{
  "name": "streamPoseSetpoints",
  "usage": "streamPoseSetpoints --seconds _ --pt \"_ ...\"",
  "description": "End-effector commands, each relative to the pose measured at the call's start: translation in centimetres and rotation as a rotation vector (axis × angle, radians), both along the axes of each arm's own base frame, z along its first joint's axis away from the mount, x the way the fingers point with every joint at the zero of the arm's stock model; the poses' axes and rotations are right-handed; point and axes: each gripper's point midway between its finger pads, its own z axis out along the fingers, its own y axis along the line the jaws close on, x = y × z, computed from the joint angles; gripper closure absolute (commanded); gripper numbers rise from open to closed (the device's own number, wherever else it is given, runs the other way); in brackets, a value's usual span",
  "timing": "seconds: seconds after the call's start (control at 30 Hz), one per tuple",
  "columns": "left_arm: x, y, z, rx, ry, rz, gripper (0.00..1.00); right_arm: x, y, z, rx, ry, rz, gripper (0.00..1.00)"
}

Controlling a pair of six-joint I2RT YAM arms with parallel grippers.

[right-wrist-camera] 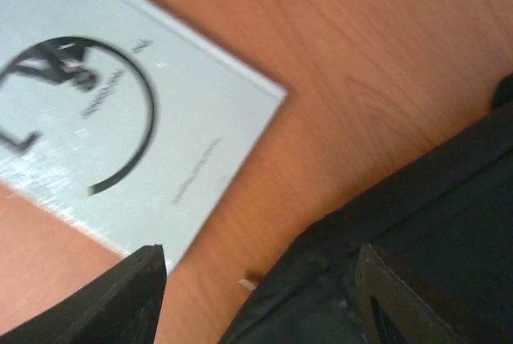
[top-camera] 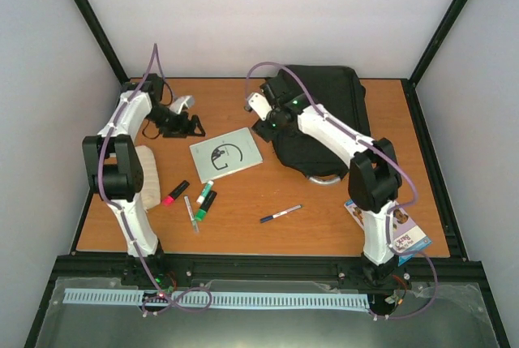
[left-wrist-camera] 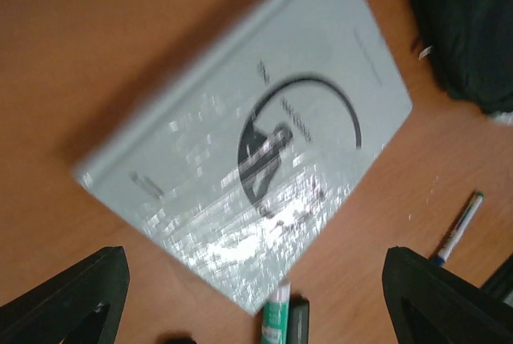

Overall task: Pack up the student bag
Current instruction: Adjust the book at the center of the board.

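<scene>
The student bag (top-camera: 324, 113) is a big black backpack lying flat at the back right of the table, its grey loop handle (top-camera: 324, 178) toward the front. My right gripper (top-camera: 263, 131) hangs open at the bag's left edge. In the right wrist view the right gripper (right-wrist-camera: 264, 296) has black fabric of the bag (right-wrist-camera: 433, 224) and bare wood between its fingers, gripping nothing. My left gripper (top-camera: 186, 126) is open left of a grey book (top-camera: 225, 153). In the left wrist view the left gripper (left-wrist-camera: 256, 304) stands wide over the book's (left-wrist-camera: 240, 119) near corner.
In front of the book lie a pink highlighter (top-camera: 174, 192), green markers (top-camera: 205, 198), a thin pen (top-camera: 192, 214) and a blue pen (top-camera: 280, 214). A beige block (top-camera: 148, 174) sits by the left arm. A printed card (top-camera: 393, 226) lies at the front right.
</scene>
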Motion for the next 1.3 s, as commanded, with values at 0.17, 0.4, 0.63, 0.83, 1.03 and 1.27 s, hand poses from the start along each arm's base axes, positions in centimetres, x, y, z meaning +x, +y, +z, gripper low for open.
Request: streamPoseSetpoints --seconds 0.17,0.4,0.63,0.83,1.03,1.27 --pt "7.3 0.7 -0.9 0.025 -0.066 0.021 0.11 -11.1 1.9 -6.2 0.022 0.331 0.203 0.53" --pt "8.7 1.3 -4.7 0.050 -0.024 0.062 0.11 -11.9 2.6 -8.5 -0.010 0.350 0.195 0.58" --pt "6.2 0.2 -6.8 -0.017 0.079 0.035 0.12 -8.5 2.2 -10.7 -0.092 0.269 0.091 0.68" --pt "4.1 -0.4 -7.6 -0.046 0.112 0.042 0.14 -6.3 3.2 -11.3 -0.100 0.232 0.083 0.67" --pt "2.3 -0.8 -7.4 -0.071 0.143 0.046 0.15 -1.6 1.9 -11.4 -0.141 0.129 -0.033 0.62" --pt "0.9 -1.8 -6.1 -0.139 0.157 0.063 0.16 1.2 2.4 -11.6 -0.140 0.081 -0.039 0.60"
